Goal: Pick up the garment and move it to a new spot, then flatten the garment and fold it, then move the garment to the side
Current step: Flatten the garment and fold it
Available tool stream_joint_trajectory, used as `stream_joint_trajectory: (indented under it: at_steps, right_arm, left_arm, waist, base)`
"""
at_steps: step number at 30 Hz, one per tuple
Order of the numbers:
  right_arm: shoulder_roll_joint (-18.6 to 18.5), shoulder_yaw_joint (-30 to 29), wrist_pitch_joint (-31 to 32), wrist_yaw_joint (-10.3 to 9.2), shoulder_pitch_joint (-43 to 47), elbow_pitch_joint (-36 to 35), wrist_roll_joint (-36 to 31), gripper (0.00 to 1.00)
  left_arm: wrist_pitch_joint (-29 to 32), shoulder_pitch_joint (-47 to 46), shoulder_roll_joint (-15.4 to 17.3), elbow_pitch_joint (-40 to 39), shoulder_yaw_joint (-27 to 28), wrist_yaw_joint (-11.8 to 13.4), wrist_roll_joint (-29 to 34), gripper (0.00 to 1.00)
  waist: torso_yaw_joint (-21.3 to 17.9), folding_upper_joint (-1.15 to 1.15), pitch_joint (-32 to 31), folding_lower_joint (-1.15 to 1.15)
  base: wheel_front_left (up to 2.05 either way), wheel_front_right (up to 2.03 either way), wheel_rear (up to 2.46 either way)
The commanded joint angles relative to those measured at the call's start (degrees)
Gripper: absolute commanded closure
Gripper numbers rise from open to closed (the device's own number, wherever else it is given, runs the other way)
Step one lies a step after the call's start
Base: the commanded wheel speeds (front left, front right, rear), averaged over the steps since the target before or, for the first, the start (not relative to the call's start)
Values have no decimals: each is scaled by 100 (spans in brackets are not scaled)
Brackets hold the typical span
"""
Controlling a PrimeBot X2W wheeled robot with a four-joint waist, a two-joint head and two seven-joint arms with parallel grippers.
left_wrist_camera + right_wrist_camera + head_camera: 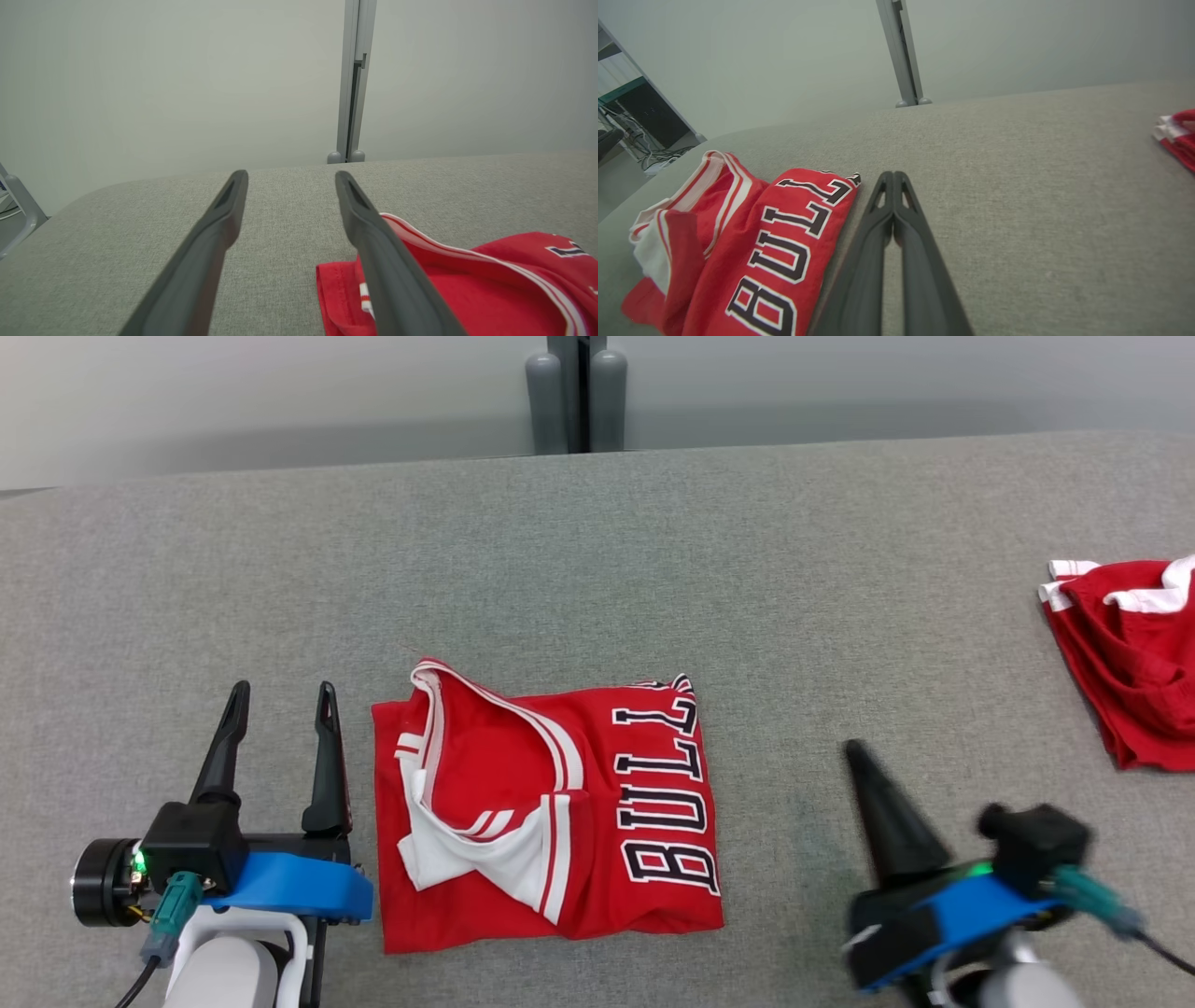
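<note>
The jersey (546, 812) is red, with white-and-red striped trim and black, white-edged letters reading BULL along its right side; it is folded into a rough rectangle, the trimmed openings lying on its left half; it lies flat on the table (597, 569), near the front edge, left of middle.

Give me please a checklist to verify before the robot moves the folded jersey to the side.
1. Jersey folded: ok, it lies folded on the table.
2. Left hand open: ok, beside the jersey's left edge.
3. Right hand open: not ok, shut on nothing, apart from the jersey's right edge.
4. Jersey gripped: not ok, neither hand holds it.
5. Room at the side: ok, bare table up to the other red garment at far right.
</note>
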Motion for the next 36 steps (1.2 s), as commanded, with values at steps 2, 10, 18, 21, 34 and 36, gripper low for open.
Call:
stream_joint_trajectory:
  at_steps: [2, 10, 18, 21, 34, 36]
  right_arm:
    - [61, 432, -31, 0, -230, 296, 149, 100]
    - [134, 2247, -200, 0, -918, 1280, 664, 100]
    - [167, 2960, -287, 0, -1542, 2154, 1050, 100]
    - [175, 3245, -309, 0, -1715, 2392, 1205, 100]
    - [184, 4592, -354, 0, -2394, 2951, 1840, 100]
    - [182, 4824, -317, 0, -2505, 3024, 1946, 100]
  left_arm:
    - [-26, -67, -5, 1, -21, 5, -17, 0]
    - [-55, -87, -35, 73, -83, 13, -37, 0]
    - [-94, -146, -53, 156, -147, 0, -64, 0]
    - [-102, -147, -62, 194, -167, -9, -77, 0]
    - [-149, -256, -96, 280, -226, -16, -107, 0]
    - [-148, -287, -112, 290, -235, -3, -108, 0]
  waist:
    - [51, 0, 12, 0]
    - [198, 0, 21, 0]
    - [278, 0, 17, 0]
    - [298, 0, 9, 0]
    - [464, 0, 106, 0]
    - [499, 0, 132, 0]
  base:
    - [0, 0, 0]
    - [0, 0, 0]
    - [0, 0, 0]
    - [0, 0, 0]
    - [0, 0, 0]
    - [0, 0, 0]
